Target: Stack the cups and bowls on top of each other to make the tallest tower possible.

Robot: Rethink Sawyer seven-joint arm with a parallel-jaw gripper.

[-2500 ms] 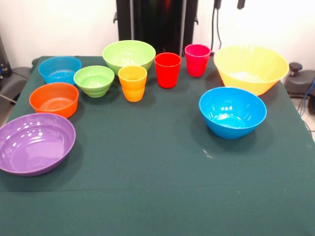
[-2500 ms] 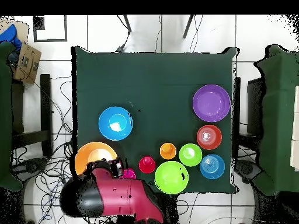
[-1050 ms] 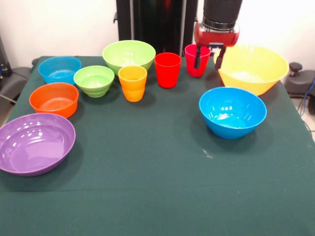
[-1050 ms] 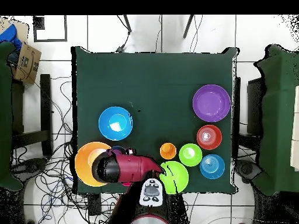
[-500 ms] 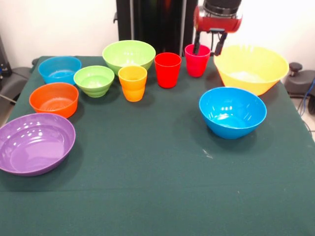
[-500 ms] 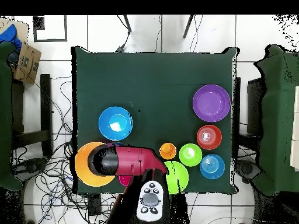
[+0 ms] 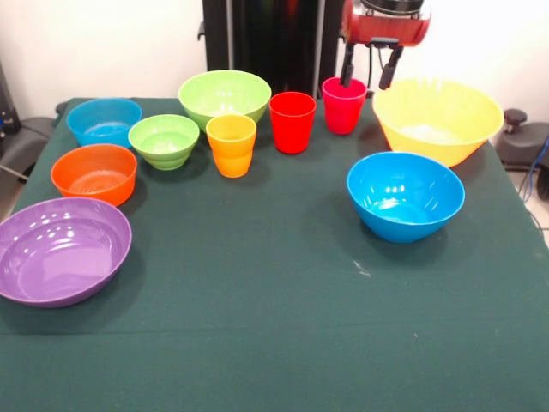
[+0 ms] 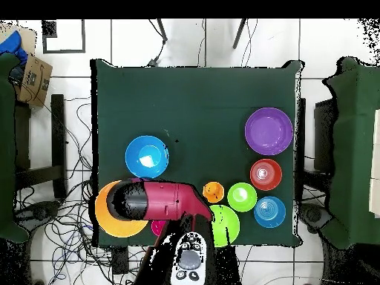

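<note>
Reading the front view from left to right, you have the purple bowl [image 7: 63,250] nearest the camera, then the orange bowl [image 7: 94,172], the small blue bowl [image 7: 104,121] and the small green bowl [image 7: 164,140], each sitting apart on the green table [image 7: 274,343]. Behind them sits the large green bowl [image 7: 225,96], with the yellow-orange cup [image 7: 232,144] just in front of it, then the red cup [image 7: 292,122] and the pink cup [image 7: 344,105]. Nothing is stacked yet, so no tower exists; every piece stands mouth up on the cloth, which suits nesting them. Further right lie the big blue bowl [image 7: 405,195] and the large yellow bowl [image 7: 437,118].

The gripper [image 7: 370,69] hangs just above the gap between the pink cup and the yellow bowl, its fingers spread apart and holding nothing. I judge it is lining up over the pink cup's rim, one finger inside and one outside.

The overhead view gives you what the front cannot: the arm [image 8: 159,202] reaches across the yellow bowl and hides the red cup and most of the pink one. Only the front view shows the fingers and their height above the cups
</note>
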